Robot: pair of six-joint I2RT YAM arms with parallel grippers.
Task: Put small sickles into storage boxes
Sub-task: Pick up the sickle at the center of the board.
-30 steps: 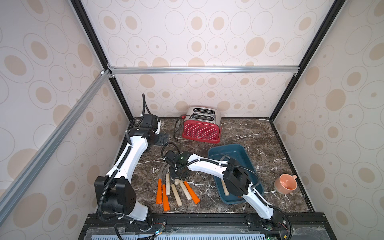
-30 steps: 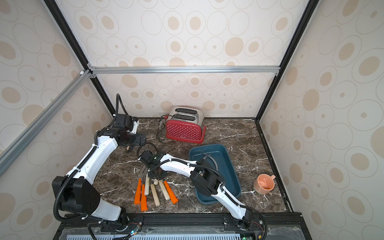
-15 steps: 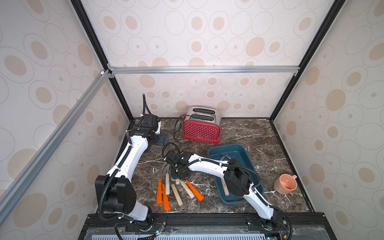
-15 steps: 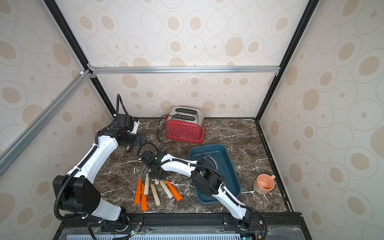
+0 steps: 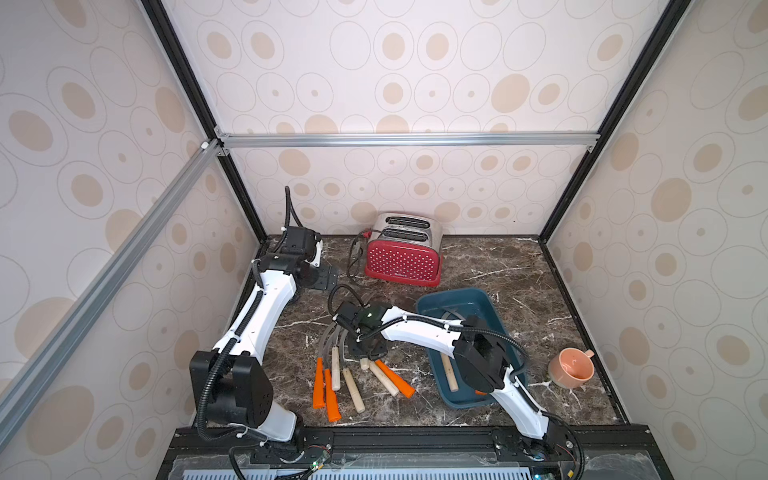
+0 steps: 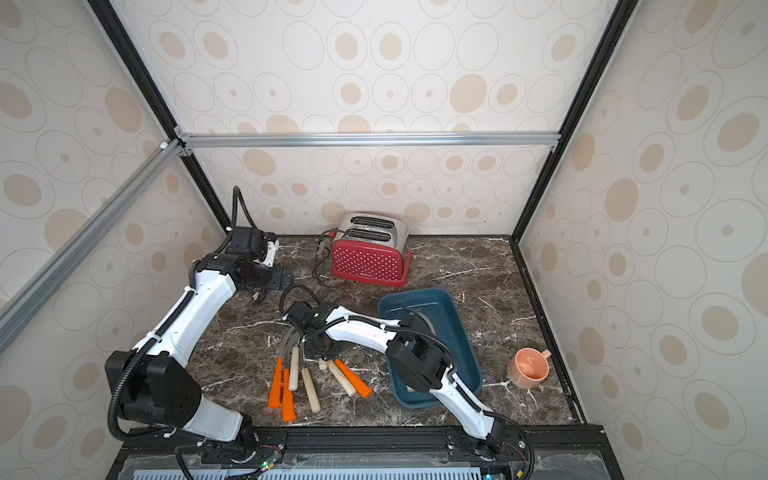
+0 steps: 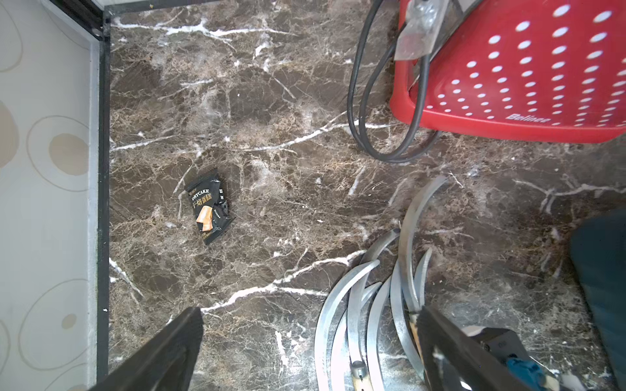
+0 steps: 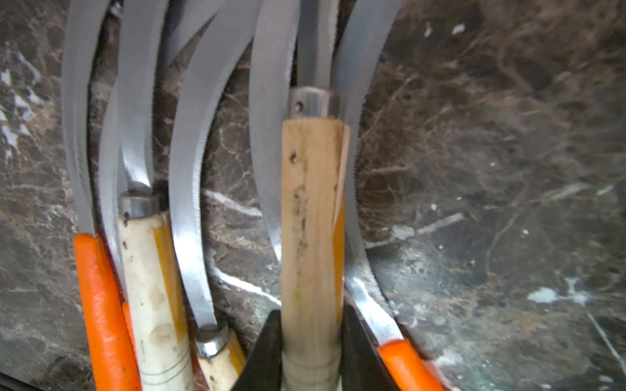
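Several small sickles [image 5: 353, 388] lie fanned on the marble in both top views, orange handles [image 6: 275, 384] and pale wooden ones mixed, blades overlapping. My right gripper [image 8: 311, 352] is down among them, shut on one wooden-handled sickle [image 8: 311, 220]; its black fingers [image 8: 264, 355] press both sides of the handle. In a top view that gripper [image 5: 368, 351] covers the handle's back part. The teal storage box [image 5: 490, 299] stands just right of the pile and holds a wooden-handled sickle [image 5: 449, 372]. My left gripper [image 7: 310, 325] hangs open and empty near the back left corner.
A red dotted toaster [image 5: 403, 257] with a looped black cord [image 7: 359, 101] stands at the back. A pink cup [image 5: 570, 368] sits at the right edge. A small black snack packet [image 7: 208, 206] lies near the left wall.
The right gripper has finished closing on the wooden handle, and the neighbouring wooden and orange handles have shifted slightly to the right. The left arm has not moved.
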